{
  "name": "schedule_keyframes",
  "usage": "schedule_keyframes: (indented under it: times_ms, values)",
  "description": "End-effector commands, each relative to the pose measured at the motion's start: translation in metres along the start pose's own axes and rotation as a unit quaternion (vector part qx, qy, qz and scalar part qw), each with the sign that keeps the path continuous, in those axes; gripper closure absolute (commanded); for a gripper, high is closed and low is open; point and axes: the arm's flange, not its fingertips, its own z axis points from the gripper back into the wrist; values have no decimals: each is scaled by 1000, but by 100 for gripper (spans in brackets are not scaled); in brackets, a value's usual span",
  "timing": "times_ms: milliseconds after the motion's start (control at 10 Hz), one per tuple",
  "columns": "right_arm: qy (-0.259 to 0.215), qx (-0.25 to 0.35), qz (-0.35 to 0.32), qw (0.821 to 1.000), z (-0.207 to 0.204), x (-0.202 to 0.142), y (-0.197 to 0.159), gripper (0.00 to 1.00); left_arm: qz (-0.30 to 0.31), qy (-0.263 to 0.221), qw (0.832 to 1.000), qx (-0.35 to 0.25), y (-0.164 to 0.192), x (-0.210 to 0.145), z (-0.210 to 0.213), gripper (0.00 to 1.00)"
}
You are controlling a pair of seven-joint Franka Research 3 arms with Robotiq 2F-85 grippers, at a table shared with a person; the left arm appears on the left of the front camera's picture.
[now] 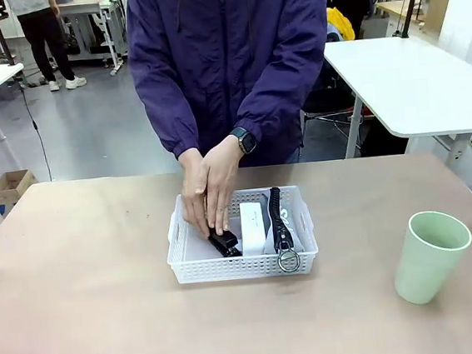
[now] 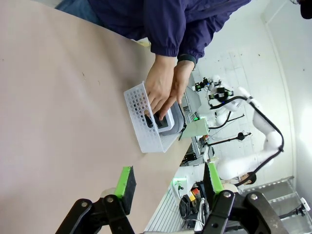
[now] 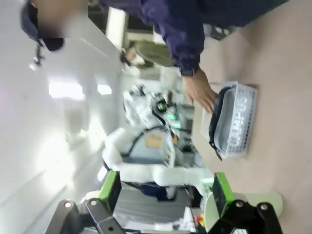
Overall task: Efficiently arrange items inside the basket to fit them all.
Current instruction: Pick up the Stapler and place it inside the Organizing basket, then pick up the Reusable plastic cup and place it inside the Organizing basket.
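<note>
The white basket [image 1: 228, 268] sits mid-table in front of the person. Both of the person's hands [image 1: 205, 188] reach into its left half and press on the black stapler [image 1: 224, 244]. Beside it lies the small white box [image 1: 251, 224], and the grey pouch [image 1: 278, 216] stands on edge along the right wall, its metal ring [image 1: 288, 261] at the front. The pale green cup [image 1: 430, 255] stands alone on the table to the right. My left gripper [image 2: 168, 185] hovers open and empty, well back from the basket [image 2: 138, 109]. Equally far off, my right gripper [image 3: 165, 192] is open, facing the basket [image 3: 241, 119] and pouch [image 3: 217, 122].
Bare brown table [image 1: 78, 276] surrounds the basket on all sides. White tables stand behind the person at left and right. My right arm [image 2: 253, 126] shows far off in the left wrist view, and my left arm [image 3: 146, 168] in the right wrist view.
</note>
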Motion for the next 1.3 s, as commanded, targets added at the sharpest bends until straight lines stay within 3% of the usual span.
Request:
schedule_keyframes:
  times_ms: [0,100,200,1200]
  values:
    - [-40,47,0,998,18,0,-43,0,-3,1,1000,1,-1,-1,-2,26]
    - [-54,26,-14,998,22,-1,-53,0,-3,1,1000,1,-1,-1,-2,26]
    - [-28,24,-13,999,20,-6,-32,0,-3,1,1000,1,-1,-1,-2,26]
    - [-28,24,-13,999,20,-6,-32,0,-3,1,1000,1,-1,-1,-2,26]
